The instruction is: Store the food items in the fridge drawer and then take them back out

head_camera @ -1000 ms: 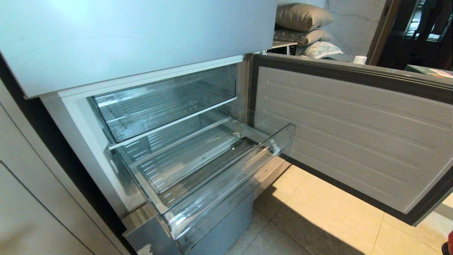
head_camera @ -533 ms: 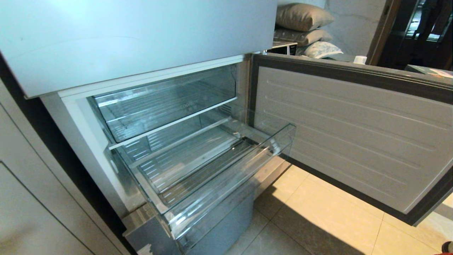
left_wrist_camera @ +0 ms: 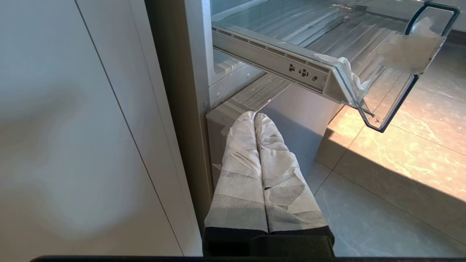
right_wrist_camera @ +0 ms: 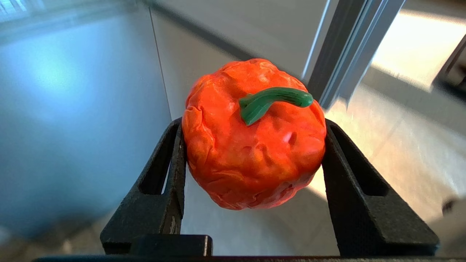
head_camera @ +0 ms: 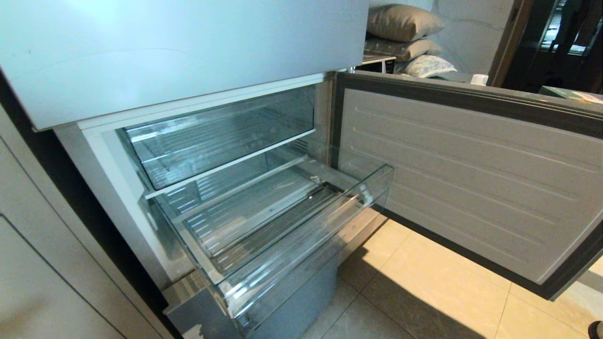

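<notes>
Fridge open, drawer (head_camera: 301, 226) pulled out at your 12; right gripper (right_wrist_camera: 255, 145) clamps orange fruit (right_wrist_camera: 251, 138), left gripper (left_wrist_camera: 255, 120) fingers pressed together.

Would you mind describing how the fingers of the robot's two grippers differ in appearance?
The left gripper has two long tapering fingers wrapped in creased white tape over a black base. The right gripper has bare matte-black fingers, wedge-shaped and rough-textured, each with an elongated cut-out slot. No cables or markings show.

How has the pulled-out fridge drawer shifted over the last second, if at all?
No. In the head view the drawer has the same overhang past the open door, and its front corner meets the door panel at the same spot.
</notes>
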Robot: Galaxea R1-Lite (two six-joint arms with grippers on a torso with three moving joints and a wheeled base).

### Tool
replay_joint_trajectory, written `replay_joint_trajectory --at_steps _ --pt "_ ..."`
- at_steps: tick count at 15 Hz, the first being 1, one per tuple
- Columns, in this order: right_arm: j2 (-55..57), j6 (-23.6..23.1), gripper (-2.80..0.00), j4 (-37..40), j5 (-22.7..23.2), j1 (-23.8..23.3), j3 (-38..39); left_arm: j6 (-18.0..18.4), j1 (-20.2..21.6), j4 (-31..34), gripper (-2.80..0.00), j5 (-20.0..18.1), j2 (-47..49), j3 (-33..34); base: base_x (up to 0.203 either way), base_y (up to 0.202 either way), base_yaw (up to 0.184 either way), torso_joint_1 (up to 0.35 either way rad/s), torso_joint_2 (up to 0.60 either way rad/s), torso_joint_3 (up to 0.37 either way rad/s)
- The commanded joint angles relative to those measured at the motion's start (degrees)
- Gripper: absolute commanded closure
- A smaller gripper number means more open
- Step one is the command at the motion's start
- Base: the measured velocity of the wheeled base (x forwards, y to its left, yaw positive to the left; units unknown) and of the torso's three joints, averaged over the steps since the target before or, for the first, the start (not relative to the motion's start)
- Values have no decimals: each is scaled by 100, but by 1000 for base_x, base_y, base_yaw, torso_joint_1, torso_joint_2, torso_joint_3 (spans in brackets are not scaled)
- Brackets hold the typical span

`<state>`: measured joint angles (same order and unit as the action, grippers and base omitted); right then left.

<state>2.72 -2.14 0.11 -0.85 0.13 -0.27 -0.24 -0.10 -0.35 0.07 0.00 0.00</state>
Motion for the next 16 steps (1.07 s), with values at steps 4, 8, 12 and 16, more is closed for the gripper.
replay_joint_trajectory --at_steps 4,8,12,16 --pt "-263 -84 0 33 6 4 27 -2 1 0 0 1 9 9 0 0 0 0 0 0" --pt "-263 -93 0 33 6 4 27 -2 1 0 0 1 9 9 -1 0 26 1 0 1" --pt "-263 -84 0 33 6 4 27 -2 1 0 0 1 9 9 1 -7 167 -2 -1 4" --pt "-265 -40 0 33 -11 4 27 -2 1 -1 0 1 9 9 1 -9 175 2 2 4"
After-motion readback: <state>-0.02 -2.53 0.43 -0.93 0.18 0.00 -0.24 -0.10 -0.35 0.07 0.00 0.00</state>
